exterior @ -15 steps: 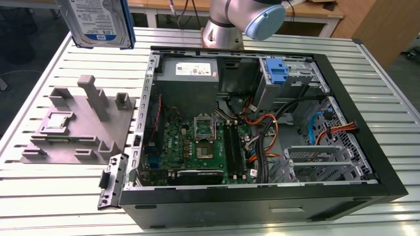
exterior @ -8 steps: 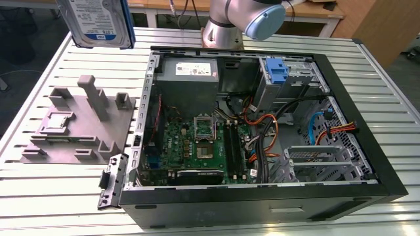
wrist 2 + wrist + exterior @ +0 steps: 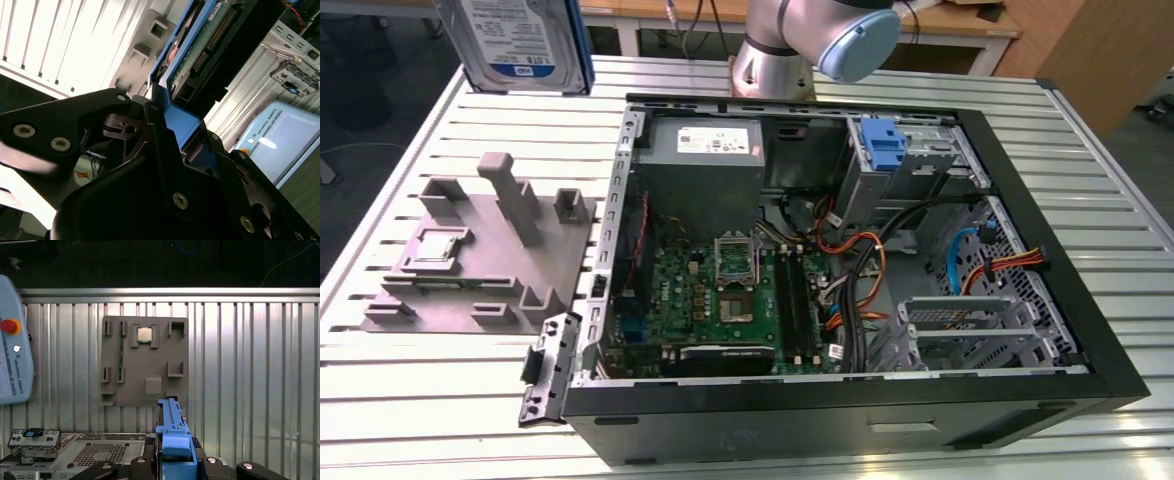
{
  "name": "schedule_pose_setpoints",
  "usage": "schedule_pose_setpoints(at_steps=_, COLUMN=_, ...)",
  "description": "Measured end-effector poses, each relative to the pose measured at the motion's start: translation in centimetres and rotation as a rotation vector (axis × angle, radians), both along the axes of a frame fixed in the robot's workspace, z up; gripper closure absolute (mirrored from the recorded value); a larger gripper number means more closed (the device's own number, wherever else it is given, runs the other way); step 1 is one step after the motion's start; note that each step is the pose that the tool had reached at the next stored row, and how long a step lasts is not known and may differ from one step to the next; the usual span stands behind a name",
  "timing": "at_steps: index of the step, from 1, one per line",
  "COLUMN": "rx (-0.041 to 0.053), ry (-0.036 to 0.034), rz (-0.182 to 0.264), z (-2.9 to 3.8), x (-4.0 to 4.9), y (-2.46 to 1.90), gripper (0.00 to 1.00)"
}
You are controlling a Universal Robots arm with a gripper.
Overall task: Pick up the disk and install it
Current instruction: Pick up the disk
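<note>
**Up at the far left, clear of the counter: disk hangs by a plastic rail**

High at the exterior view's far left, the disk [image 3: 520,40] is off the counter [image 3: 427,400]. It stands upright with its label toward the camera, beyond the grey jig [image 3: 480,260] and well apart from the open case [image 3: 1087,340]. In the second wrist view the black fingers [image 3: 156,137] are clamped on the disk's blue rail [image 3: 175,117], and the circuit-board face [image 3: 210,45] runs away from them.

The grip looks like the weak point. It seems to bear on thin plastic rather than the metal body, with most of the weight reaching past it. The rail could flex or creep between the fingers, so the disk might tilt or fall onto the jig or counter. A tilted disk would likely meet its bay crooked and jam.

The case is crowded too. Orange and black cables [image 3: 861,265] lie between the motherboard [image 3: 720,290] and the metal cage [image 3: 974,325] at the near right. A low pass could snag them or strike the board. At the far right a blue bracket [image 3: 887,145] stands in a bay and could catch the rail. Which bay is meant, I cannot tell.
</note>
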State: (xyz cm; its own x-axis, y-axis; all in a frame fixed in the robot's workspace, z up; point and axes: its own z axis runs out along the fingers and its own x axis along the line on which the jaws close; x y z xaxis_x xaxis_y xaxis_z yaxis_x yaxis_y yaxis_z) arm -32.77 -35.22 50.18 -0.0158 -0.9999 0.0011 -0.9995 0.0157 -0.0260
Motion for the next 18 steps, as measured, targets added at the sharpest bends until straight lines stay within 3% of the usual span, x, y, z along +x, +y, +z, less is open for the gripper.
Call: schedule_pose_setpoints(at_steps=18, rx=0.0, ry=-0.0001, rz=0.0, z=0.3, x=0.2, y=0.0, gripper=0.63)
